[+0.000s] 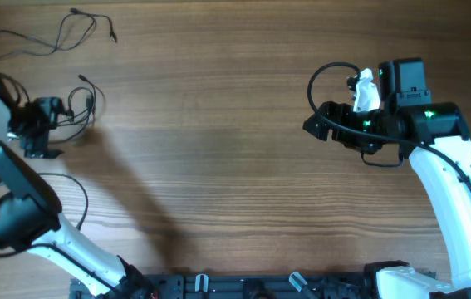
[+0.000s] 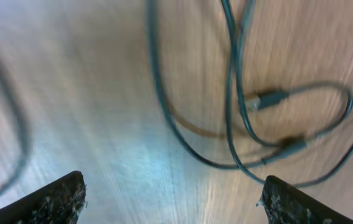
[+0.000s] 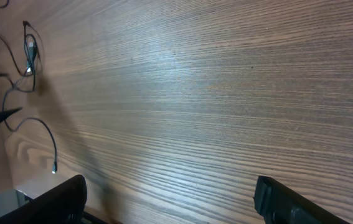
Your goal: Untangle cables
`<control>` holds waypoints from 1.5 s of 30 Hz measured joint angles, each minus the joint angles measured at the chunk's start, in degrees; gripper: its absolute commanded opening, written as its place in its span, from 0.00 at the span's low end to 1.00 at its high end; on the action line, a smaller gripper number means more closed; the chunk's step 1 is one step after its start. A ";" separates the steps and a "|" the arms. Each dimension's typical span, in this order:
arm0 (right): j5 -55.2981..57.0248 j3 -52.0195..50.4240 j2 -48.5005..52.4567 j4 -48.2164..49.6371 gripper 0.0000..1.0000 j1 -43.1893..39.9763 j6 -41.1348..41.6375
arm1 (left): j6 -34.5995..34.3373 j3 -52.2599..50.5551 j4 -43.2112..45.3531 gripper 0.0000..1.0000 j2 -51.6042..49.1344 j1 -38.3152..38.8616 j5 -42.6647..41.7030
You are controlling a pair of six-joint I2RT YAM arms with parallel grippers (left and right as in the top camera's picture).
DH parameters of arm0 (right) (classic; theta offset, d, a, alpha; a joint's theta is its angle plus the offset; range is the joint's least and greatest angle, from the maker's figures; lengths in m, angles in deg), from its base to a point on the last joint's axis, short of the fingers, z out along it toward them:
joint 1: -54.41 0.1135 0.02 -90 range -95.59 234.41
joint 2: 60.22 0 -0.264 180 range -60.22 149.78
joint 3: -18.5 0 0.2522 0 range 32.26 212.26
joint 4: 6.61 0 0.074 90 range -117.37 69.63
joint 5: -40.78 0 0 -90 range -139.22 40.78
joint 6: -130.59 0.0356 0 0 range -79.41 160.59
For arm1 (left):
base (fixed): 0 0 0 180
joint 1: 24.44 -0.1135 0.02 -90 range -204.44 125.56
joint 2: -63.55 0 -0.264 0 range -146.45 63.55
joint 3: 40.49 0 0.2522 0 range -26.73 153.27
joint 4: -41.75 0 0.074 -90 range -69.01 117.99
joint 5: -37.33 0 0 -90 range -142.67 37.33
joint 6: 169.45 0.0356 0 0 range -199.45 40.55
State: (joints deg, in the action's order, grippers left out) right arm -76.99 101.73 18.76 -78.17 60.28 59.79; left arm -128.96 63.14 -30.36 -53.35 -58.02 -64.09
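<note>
A tangle of thin black cables (image 1: 83, 105) lies at the far left of the wooden table. In the left wrist view it shows as looped cables (image 2: 238, 112) with two connector plugs, blurred. My left gripper (image 1: 46, 126) is open and empty right beside the tangle, and its fingers (image 2: 173, 199) are spread just short of the loops. A separate thin black cable (image 1: 48, 39) lies loose at the top left corner. My right gripper (image 1: 312, 125) is open and empty over bare table at the right, with its fingers (image 3: 170, 199) spread wide. The tangle shows far off in the right wrist view (image 3: 30, 56).
Another black cable (image 1: 76, 193) curves by the left arm's base and also shows in the right wrist view (image 3: 45, 137). The wooden table (image 1: 218, 149) spans the middle. The arm bases stand along the front edge.
</note>
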 measured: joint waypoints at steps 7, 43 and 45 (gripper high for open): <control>0.00 0.00 0.00 0.00 0.88 0.00 0.02 | -8.59 -5.38 4.81 0.82 0.92 -0.17 9.03; 0.00 0.00 0.00 -0.04 0.88 0.00 -1.22 | -13.46 -11.56 13.05 0.63 0.90 3.19 13.53; 0.00 0.00 0.00 -0.04 0.88 0.00 -1.33 | -13.62 -11.56 13.92 0.64 0.90 3.19 13.55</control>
State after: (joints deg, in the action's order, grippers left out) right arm -76.99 101.73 18.76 -78.22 60.28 58.46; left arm -142.58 51.58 -16.44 -52.45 -54.83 -50.54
